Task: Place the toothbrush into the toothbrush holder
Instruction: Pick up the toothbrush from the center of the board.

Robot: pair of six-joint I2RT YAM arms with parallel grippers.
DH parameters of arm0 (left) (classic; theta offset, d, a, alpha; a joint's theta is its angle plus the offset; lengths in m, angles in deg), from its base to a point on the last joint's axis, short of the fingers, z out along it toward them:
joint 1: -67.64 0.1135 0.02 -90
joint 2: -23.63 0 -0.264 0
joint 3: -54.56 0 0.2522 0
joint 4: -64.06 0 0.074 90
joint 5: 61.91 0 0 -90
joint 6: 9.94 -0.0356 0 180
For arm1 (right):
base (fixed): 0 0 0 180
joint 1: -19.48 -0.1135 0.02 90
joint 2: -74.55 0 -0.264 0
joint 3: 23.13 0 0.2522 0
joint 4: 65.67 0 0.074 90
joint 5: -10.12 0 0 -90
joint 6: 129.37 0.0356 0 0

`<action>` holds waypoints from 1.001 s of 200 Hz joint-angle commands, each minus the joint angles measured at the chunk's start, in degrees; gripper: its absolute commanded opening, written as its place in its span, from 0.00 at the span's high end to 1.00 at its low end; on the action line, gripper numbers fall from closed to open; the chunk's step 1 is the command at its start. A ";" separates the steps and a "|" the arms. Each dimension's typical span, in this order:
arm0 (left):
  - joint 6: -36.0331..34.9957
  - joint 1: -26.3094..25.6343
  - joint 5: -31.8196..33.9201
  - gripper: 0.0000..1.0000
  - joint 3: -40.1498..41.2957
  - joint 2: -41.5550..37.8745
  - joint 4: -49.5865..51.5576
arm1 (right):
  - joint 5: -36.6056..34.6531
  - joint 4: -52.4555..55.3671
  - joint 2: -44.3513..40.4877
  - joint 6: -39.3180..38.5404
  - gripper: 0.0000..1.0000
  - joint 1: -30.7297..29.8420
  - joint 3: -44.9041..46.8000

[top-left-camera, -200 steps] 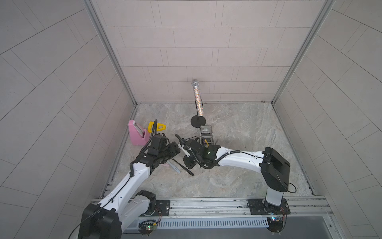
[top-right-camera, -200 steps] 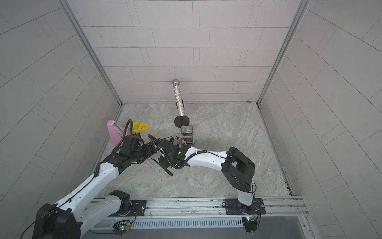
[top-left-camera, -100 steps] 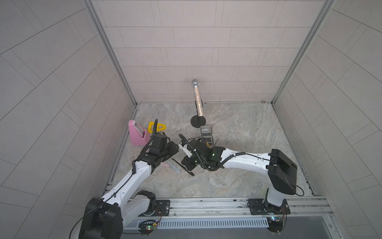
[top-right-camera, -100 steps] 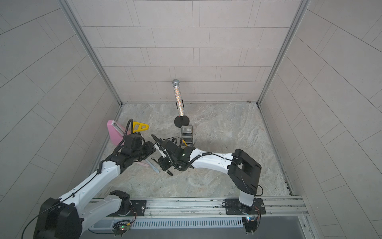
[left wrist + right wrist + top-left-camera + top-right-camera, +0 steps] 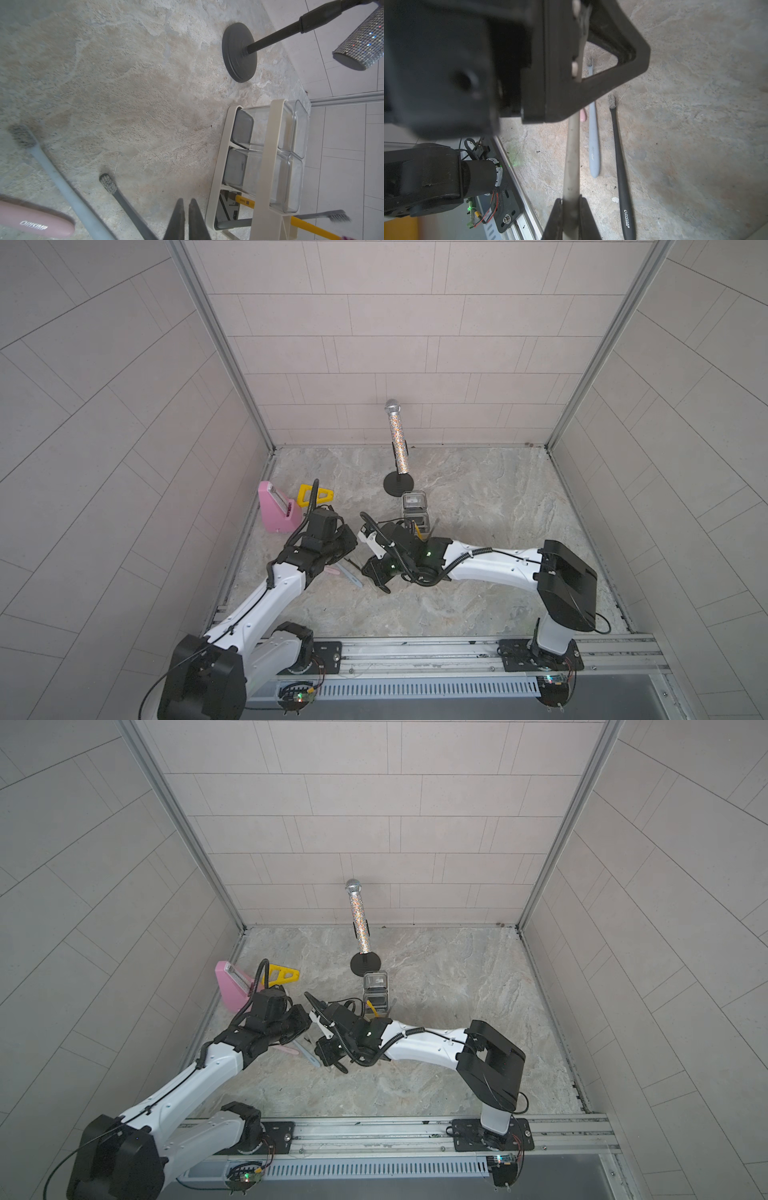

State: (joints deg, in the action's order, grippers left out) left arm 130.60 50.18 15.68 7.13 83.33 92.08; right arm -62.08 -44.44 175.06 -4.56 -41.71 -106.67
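Toothbrush (image 5: 572, 155) pinched by its handle in right claw (image 5: 571, 209), not yet in toothbrush holder (image 5: 272, 135). Left claw (image 5: 186, 202) pressed together; transfer and insertion remain.

**Much Stayed Out of Our Sight**

In the right wrist view the left tool (image 5: 638, 55) was a dark blur. It hid the head of the beige toothbrush (image 5: 572, 158) and all but one end of the pink toothbrush (image 5: 582, 115). In both top views the right arm (image 5: 490, 560) covered the near end of the toothbrush holder (image 5: 415, 510). We could tell that the left tool gripped nothing.
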 commanded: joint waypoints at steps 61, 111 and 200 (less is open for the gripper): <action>-7.86 -2.48 10.26 1.00 -10.25 -3.79 15.41 | -1.17 0.51 -16.62 1.44 0.51 4.71 8.52; -13.93 -15.07 23.80 1.00 -22.56 -0.58 15.30 | -5.43 11.29 -35.54 -2.50 0.47 11.83 12.84; -28.13 -35.62 38.65 1.00 -22.08 10.02 -25.86 | 0.76 14.68 -45.80 -2.37 0.45 27.28 21.44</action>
State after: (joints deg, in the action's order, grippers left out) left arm 106.69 15.41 49.21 -17.50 92.75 81.96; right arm -63.46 -30.58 130.78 -6.98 -15.31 -85.84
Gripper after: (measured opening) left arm 0.090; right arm 0.544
